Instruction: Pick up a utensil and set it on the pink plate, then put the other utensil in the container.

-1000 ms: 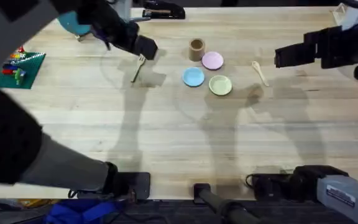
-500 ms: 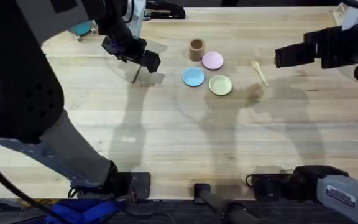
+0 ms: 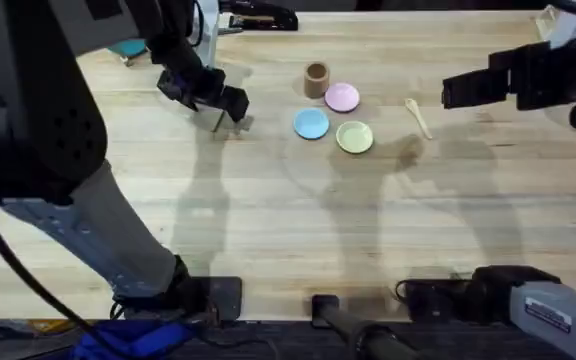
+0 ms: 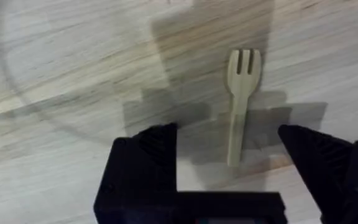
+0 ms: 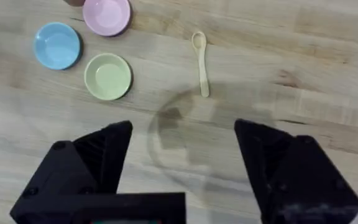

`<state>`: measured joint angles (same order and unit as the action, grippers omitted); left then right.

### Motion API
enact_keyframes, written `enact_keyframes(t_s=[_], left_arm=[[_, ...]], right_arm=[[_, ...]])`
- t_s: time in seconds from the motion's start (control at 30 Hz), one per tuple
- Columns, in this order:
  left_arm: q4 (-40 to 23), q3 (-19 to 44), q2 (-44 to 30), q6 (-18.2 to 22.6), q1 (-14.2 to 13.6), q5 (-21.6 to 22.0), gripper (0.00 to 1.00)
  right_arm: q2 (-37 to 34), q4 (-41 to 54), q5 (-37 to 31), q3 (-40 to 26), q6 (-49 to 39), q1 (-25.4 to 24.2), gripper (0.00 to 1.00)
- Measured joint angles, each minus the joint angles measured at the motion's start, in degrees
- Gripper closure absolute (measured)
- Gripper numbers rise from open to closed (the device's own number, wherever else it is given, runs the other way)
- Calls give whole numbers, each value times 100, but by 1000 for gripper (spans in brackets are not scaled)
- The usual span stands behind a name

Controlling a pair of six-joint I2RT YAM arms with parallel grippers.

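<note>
Left gripper (image 4: 229, 146) is low over the fork (image 4: 238, 102), jaws wide, handle lying between the fingers w/ clear gap each side; nothing gripped yet. Fork lies flat on the table (image 3: 268, 220), well left of the plates, tines pointing away from the gripper.

Right gripper (image 5: 182, 155) hangs above the table, jaws wide and empty. Spoon (image 5: 200, 62) lies flat, just right of the pink plate (image 5: 107, 15).

Risks, as judged:
- Handle is thin and flat on the wood; fingers closing too high would likely skate over it or flick it aside.
- Handle sits roughly midway between the fingers, but closing may still drag or twist the fork before it seats.
- Grip lands near the handle end; fork could droop or pivot once lifted.

Containers:
- Pink plate: bare.
- Blue plate (image 5: 57, 45): bare.
- Yellow plate (image 5: 107, 76): bare.
- Brown cup (image 3: 315, 78): upright, just left of pink plate; looks empty from overhead, inside not fully visible.
</note>
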<state>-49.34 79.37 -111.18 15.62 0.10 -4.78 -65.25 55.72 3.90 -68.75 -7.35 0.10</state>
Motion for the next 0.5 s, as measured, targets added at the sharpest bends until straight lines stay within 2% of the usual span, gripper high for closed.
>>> enact_keyframes(t_s=[0.17,0.5], left_arm=[[319,2,-22,-17,-7,-63,7],[275,72,-105,-17,-7,-65,68]], right_arm=[[0,-2,2,-2,0,0,3],[0,0,0,-2,0,0,3]])
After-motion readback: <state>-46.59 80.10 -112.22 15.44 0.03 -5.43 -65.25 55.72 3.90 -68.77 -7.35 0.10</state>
